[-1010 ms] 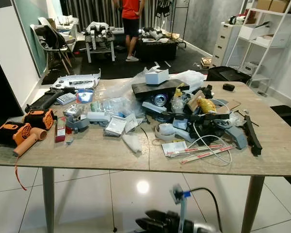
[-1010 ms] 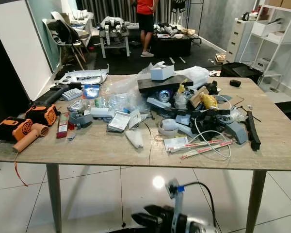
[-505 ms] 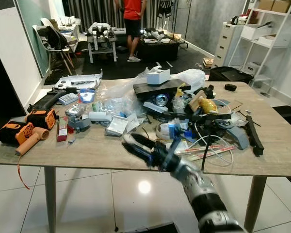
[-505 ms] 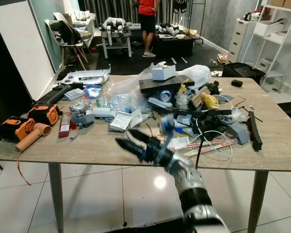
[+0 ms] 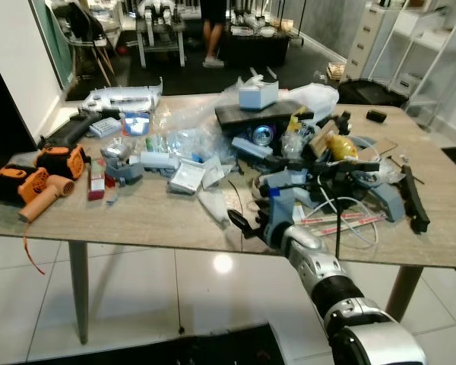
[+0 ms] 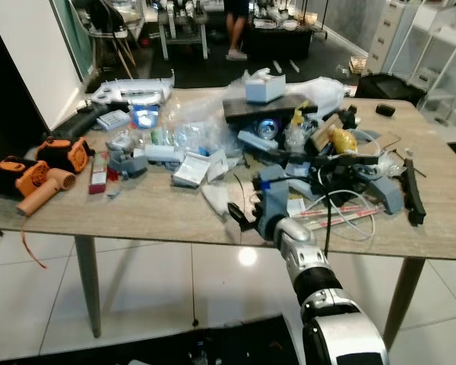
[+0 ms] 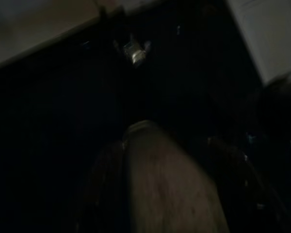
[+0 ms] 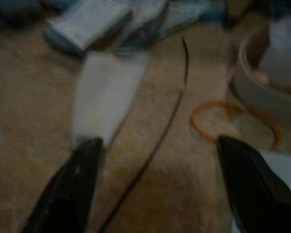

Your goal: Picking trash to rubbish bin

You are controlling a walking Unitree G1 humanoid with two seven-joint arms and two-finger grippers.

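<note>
Since half a second ago the right arm has extended further over the near edge of the table [image 5: 137, 220], and the head camera has tipped down and closer. Right gripper [image 5: 247, 222] now sits low over the tabletop near the front-centre edge, fingers spread wide apart, holding nothing.

Right wrist view: the two black fingertips [image 8: 75, 182] stand well apart above bare wood. Between them and slightly beyond lies a crumpled white tissue [image 8: 106, 90], elongated, tapering toward the gripper, soft-edged and blurred. One fingertip is just beside its near end; contact cannot be confirmed. A thin black wire [image 8: 172, 111] runs across the wood beside the tissue. An orange rubber band [image 8: 233, 121] lies flat further right, next to a tape roll [image 8: 262, 82].

Head view: the tissue [image 5: 213, 204] lies on the near side of the table, just left of the gripper, near a small white packet [image 5: 186, 176].

Other clutter: orange heat gun [image 5: 30, 186] at the near left; a red box [image 5: 96, 180] beside it; a drink can [image 5: 262, 135] under a dark slab at centre far; a white box [image 5: 257, 95] on top of the slab; white coiled cable [image 5: 349, 217] and black bar [image 5: 412, 199] at right.

A person [image 5: 213, 30] stands in the far room.

Left wrist view is very dark; left gripper state cannot be told.
</note>
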